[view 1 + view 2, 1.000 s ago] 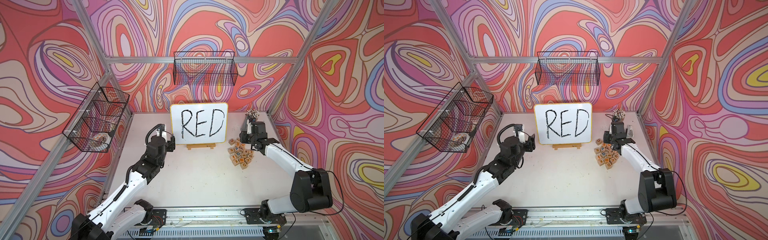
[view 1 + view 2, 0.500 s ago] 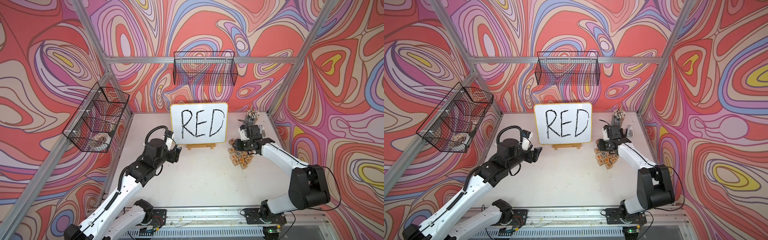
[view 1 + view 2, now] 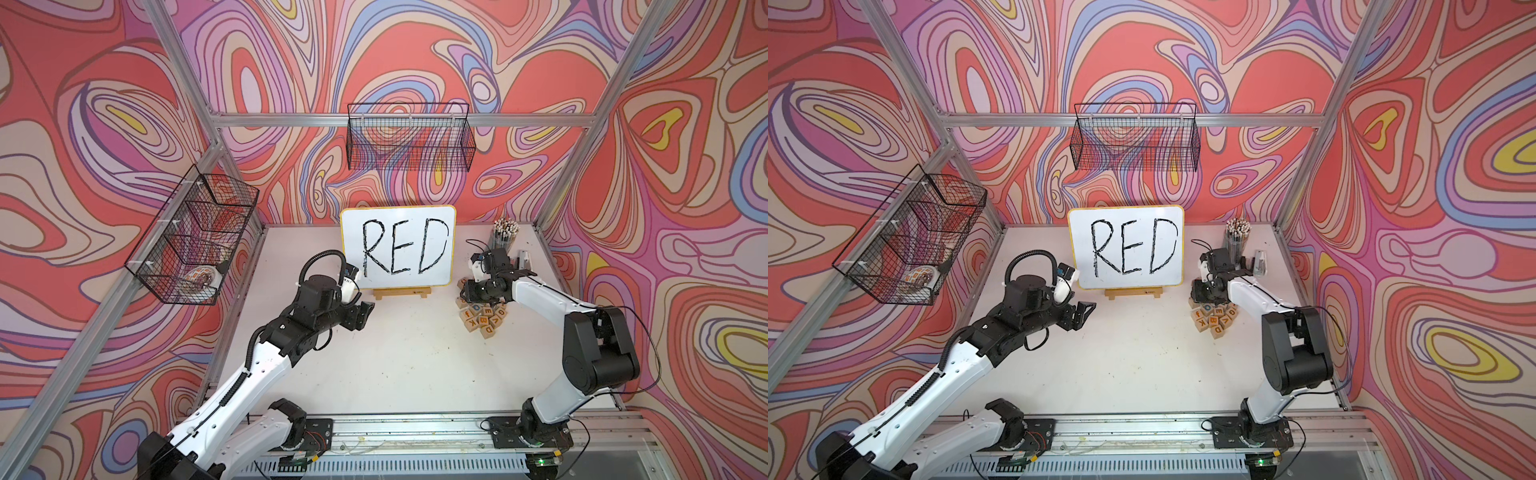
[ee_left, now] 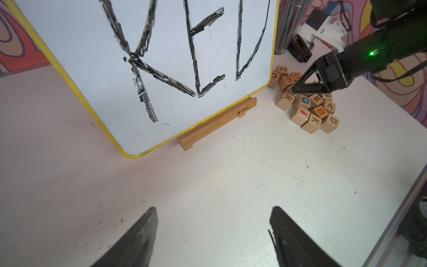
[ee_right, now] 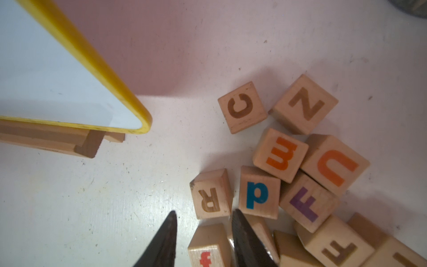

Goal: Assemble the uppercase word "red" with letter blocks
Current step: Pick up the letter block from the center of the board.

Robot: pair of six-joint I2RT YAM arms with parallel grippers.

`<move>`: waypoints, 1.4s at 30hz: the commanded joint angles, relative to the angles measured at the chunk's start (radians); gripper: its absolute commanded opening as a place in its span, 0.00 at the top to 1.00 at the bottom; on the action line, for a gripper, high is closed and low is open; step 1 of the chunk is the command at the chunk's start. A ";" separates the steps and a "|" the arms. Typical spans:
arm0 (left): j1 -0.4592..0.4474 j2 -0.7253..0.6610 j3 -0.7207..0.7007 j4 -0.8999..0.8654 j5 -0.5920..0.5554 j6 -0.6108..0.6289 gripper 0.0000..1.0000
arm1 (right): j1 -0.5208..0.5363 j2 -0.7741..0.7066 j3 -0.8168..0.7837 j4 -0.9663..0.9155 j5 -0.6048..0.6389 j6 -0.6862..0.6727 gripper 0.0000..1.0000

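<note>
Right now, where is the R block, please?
In the right wrist view, the R block lies on the whiteboard side of the pile, beside a blue-lettered block, by the right end effector.

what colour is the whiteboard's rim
Yellow; the whiteboard's rim shows best in the right wrist view.

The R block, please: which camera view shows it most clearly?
The right wrist view: the R block sits close up, its brown letter sharp. The left wrist view shows it small, at the pile's edge. In both top views the pile is too small to single it out.
</note>
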 commanded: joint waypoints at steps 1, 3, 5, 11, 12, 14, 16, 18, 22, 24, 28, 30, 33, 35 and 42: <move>-0.001 0.021 0.023 -0.025 0.083 0.015 0.21 | 0.009 0.022 0.017 -0.015 0.015 -0.020 0.58; 0.000 0.031 0.027 -0.027 0.098 0.017 0.21 | 0.013 0.032 0.022 -0.017 0.017 -0.023 0.58; -0.001 0.037 0.029 -0.029 0.102 0.018 0.21 | 0.017 0.040 0.025 -0.014 0.017 -0.024 0.59; -0.001 0.041 0.030 -0.033 0.101 0.021 0.21 | 0.027 0.073 0.045 -0.012 0.027 -0.029 0.60; -0.001 0.041 0.030 -0.033 0.102 0.022 0.21 | 0.028 0.080 0.049 -0.013 0.031 -0.030 0.61; -0.001 0.042 0.033 -0.038 0.098 0.024 0.21 | 0.029 0.090 0.056 -0.015 0.044 -0.030 0.61; -0.001 0.040 0.032 -0.039 0.097 0.025 0.21 | 0.030 0.101 0.065 -0.019 0.056 -0.031 0.61; -0.001 0.039 0.033 -0.040 0.097 0.026 0.21 | 0.030 0.109 0.073 -0.023 0.059 -0.032 0.61; -0.001 0.039 0.035 -0.042 0.096 0.029 0.21 | 0.032 0.111 0.080 -0.028 0.074 -0.032 0.60; 0.000 0.040 0.035 -0.043 0.092 0.032 0.21 | 0.034 0.111 0.082 -0.028 0.074 -0.031 0.59; -0.001 0.040 0.038 -0.046 0.088 0.035 0.21 | 0.040 0.144 0.083 -0.033 0.083 -0.032 0.56; -0.002 0.038 0.038 -0.047 0.086 0.035 0.21 | 0.043 0.147 0.083 -0.036 0.086 -0.033 0.56; 0.000 0.039 0.037 -0.048 0.088 0.035 0.21 | 0.052 0.155 0.086 -0.034 0.092 -0.035 0.54; -0.001 0.039 0.037 -0.048 0.088 0.035 0.21 | 0.057 0.161 0.089 -0.037 0.102 -0.036 0.54; -0.001 0.037 0.038 -0.050 0.086 0.037 0.21 | 0.065 0.191 0.100 -0.043 0.145 -0.036 0.60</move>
